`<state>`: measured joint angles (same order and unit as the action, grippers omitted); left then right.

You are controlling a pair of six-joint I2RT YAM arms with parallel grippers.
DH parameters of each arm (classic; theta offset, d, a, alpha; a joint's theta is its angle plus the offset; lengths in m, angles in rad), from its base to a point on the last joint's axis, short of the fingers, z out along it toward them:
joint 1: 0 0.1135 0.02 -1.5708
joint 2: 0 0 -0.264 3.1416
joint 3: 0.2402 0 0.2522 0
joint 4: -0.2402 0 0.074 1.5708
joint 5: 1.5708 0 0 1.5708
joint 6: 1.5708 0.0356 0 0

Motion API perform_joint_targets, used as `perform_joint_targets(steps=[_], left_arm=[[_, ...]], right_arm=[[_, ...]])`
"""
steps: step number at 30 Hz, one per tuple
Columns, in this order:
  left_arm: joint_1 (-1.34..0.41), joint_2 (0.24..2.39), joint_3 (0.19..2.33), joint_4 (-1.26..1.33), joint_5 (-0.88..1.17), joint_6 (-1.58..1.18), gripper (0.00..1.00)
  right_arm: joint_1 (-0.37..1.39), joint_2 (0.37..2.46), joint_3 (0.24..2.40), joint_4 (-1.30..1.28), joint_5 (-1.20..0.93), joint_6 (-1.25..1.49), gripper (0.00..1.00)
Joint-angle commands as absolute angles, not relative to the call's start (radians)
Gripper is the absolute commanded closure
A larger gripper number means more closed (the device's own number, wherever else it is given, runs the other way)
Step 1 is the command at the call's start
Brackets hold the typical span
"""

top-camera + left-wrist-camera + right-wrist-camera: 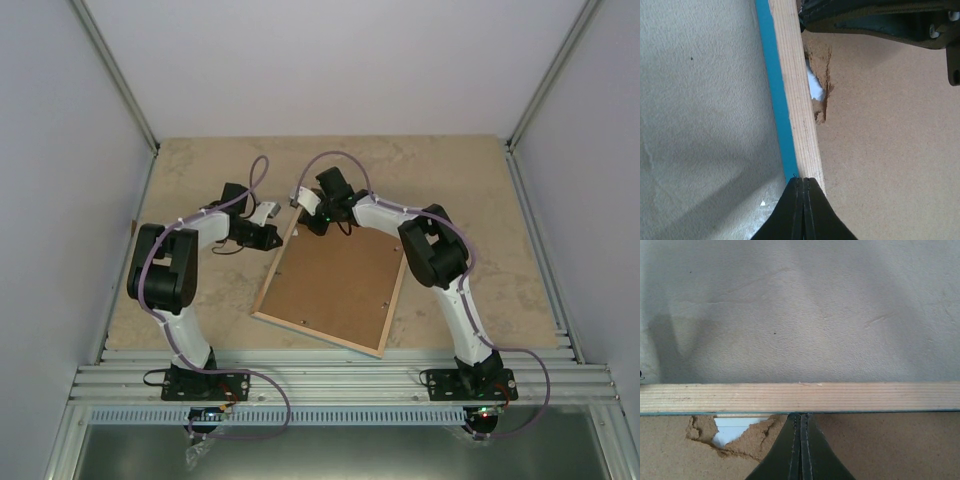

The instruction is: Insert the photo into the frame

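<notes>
The frame [318, 334] lies face down on the table, light wood rails up, a strip of its blue front [776, 100] showing along the left rail [796, 100]. A brown backing board [340, 285] fills it. The photo is hidden. My left gripper [279, 240] is shut and empty, its tips [804, 179] over the left rail near the far left corner. My right gripper [312, 225] is shut too, its tips [801, 415] on the board against the left rail. A torn notch [735, 429] in the board shows white beneath.
The tan table top [450, 190] extends beyond the frame to the back and both sides. Grey walls enclose it. The right arm's wrist [880, 20] hangs over the board close beyond my left gripper, so both grippers crowd the same corner.
</notes>
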<state>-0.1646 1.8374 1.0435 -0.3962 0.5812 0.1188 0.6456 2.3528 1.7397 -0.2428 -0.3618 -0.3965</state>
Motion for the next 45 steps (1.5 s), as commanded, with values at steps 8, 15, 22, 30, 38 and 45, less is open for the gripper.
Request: perform_joint_targets(steps=[8, 15, 22, 30, 38, 45], left_arm=[[-0.200, 1.829, 1.011, -0.484, 0.609, 0.113, 0.80], [-0.195, 1.821, 1.100, -0.452, 0.538, 0.113, 0.57], [-0.195, 1.850, 1.135, -0.440, 0.500, 0.117, 0.53], [-0.195, 1.876, 1.140, -0.439, 0.471, 0.115, 0.52], [-0.195, 1.891, 1.141, -0.439, 0.446, 0.118, 0.51], [-0.172, 1.945, 1.164, -0.474, 0.405, 0.114, 0.64]], right_arm=[[0.596, 2.309, 1.696, -0.336, -0.456, -0.346, 0.73], [0.496, 2.147, 1.619, -0.395, -0.395, -0.322, 0.57], [0.363, 2.091, 1.558, -0.454, -0.271, -0.336, 0.36], [0.279, 2.217, 1.692, -0.567, -0.303, -0.288, 0.30], [0.268, 2.315, 1.738, -0.638, -0.305, -0.270, 0.32], [0.247, 2.319, 1.695, -0.664, -0.241, -0.378, 0.42]])
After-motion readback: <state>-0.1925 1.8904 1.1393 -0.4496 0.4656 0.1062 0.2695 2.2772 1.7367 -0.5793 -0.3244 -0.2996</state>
